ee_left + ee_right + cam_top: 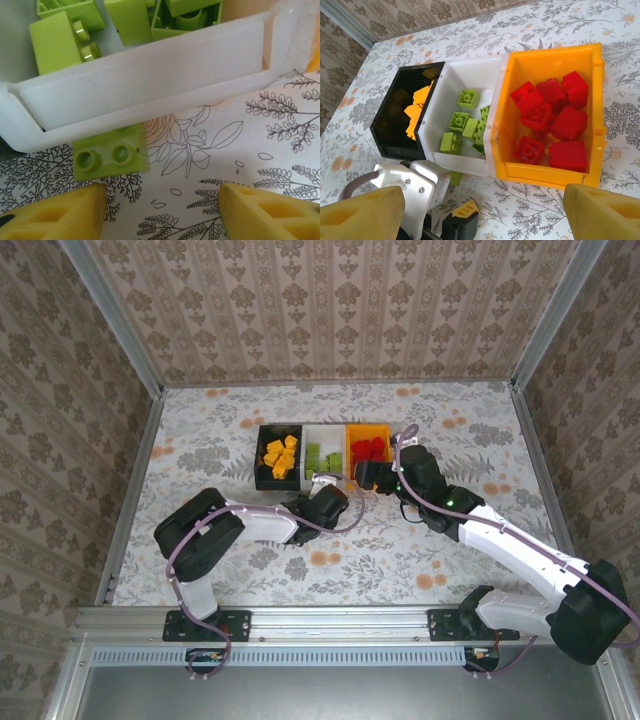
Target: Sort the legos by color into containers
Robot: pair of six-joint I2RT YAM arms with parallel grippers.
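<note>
Three containers stand in a row: a black bin (pixel 262 455) with orange-yellow legos (pixel 281 456), a white bin (pixel 150 80) with light green legos (pixel 460 121), and an orange bin (pixel 547 175) with red legos (pixel 552 120). One green lego (pixel 107 155) lies studs-up on the table, touching the white bin's front wall. My left gripper (pixel 162 212) hovers just in front of it, open and empty, the brick lying ahead of its left finger. My right gripper (pixel 482 215) is open and empty, above the table in front of the orange bin.
The two grippers are close together in front of the bins; the left gripper's silver body (pixel 415 187) is under the right wrist camera. Patterned walls enclose the floral table (pixel 480 430), with open space left, right and near the arm bases.
</note>
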